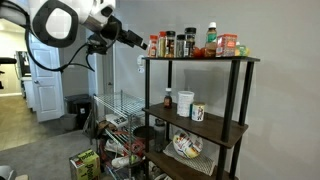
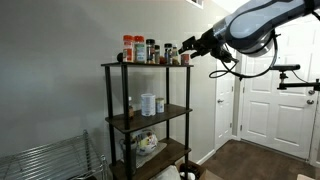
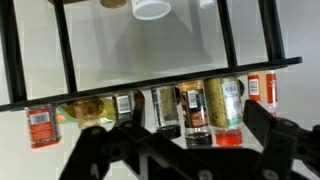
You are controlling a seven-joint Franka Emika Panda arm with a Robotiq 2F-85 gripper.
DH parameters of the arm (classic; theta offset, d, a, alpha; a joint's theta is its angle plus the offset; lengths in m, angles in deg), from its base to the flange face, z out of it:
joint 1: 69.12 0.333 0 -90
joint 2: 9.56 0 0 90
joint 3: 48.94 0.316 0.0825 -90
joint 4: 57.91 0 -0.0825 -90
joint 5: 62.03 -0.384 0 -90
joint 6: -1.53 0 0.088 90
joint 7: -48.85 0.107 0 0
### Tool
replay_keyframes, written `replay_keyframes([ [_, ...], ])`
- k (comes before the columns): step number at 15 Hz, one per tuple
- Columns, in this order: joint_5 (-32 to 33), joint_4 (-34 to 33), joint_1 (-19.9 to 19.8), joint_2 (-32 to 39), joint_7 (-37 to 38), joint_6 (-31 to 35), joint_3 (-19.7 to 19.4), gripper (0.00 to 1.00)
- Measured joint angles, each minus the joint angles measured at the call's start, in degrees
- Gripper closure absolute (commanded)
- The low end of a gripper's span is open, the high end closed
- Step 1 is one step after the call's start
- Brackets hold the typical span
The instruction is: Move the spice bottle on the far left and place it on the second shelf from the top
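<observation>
You hold the pincer (image 1: 139, 42) spread apart and empty at nine o'clock of the spice bottle (image 1: 153, 46), likely to close in sideways where it ends the top row; the second shelf (image 1: 228, 131) lies toward five o'clock

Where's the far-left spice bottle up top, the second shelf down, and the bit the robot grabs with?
spice bottle (image 1: 153, 46), exterior view, on its reddish body.
second shelf (image 1: 226, 128), exterior view, on bare board right of the cup.
gripper (image 1: 140, 43), exterior view, midway between its jaws' tips.
</observation>
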Motion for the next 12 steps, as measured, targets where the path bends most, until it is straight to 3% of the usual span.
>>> replay_keyframes([
  [12, 5.90, -8.99, -2.44, 4.97, 0.01, 1.92, 12.96, 0.00],
])
